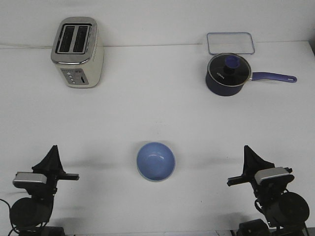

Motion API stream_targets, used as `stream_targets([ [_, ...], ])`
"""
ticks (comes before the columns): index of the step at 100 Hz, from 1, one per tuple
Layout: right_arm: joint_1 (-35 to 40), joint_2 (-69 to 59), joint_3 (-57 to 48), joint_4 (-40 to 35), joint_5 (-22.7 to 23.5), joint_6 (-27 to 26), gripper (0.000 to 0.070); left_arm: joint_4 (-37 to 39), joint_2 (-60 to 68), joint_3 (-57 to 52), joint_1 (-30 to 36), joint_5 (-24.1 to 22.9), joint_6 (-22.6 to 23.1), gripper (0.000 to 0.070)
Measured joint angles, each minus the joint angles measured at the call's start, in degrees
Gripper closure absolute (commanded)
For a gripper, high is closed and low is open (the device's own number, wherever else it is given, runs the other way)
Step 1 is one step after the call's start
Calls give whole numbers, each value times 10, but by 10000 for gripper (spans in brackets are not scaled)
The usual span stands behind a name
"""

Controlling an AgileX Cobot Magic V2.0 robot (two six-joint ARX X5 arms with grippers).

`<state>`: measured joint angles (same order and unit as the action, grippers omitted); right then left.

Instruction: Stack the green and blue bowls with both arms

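The light blue bowl (155, 160) sits upright at the front middle of the table. A thin pale greenish edge shows along its near rim, which looks like the green bowl (156, 180) under it, but I cannot tell for sure. No separate green bowl is in view. My left gripper (53, 150) is high at the front left, well left of the bowl, with its fingers together and empty. My right gripper (247, 150) is high at the front right, well right of the bowl, with its fingers together and empty.
A cream and silver toaster (77, 52) stands at the back left. A dark navy lidded saucepan (228, 74) with its long handle pointing right stands at the back right. A clear rectangular container (230, 43) lies just behind it.
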<state>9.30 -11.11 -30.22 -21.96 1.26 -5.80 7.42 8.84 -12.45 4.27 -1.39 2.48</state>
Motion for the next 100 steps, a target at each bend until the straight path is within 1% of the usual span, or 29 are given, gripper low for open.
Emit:
stream_targets([
  [12, 0, 0, 0, 0, 0, 0, 700, -17, -41, 66, -9, 29, 2, 685],
  [25, 0, 0, 0, 0, 0, 0, 700, -8, -86, 98, -19, 36, 6, 685],
  [64, 0, 0, 0, 10, 0, 0, 700, 10, -85, 105, -17, 42, 9, 685],
  [100, 0, 0, 0, 17, 0, 0, 700, 10, -85, 105, -17, 42, 9, 685],
])
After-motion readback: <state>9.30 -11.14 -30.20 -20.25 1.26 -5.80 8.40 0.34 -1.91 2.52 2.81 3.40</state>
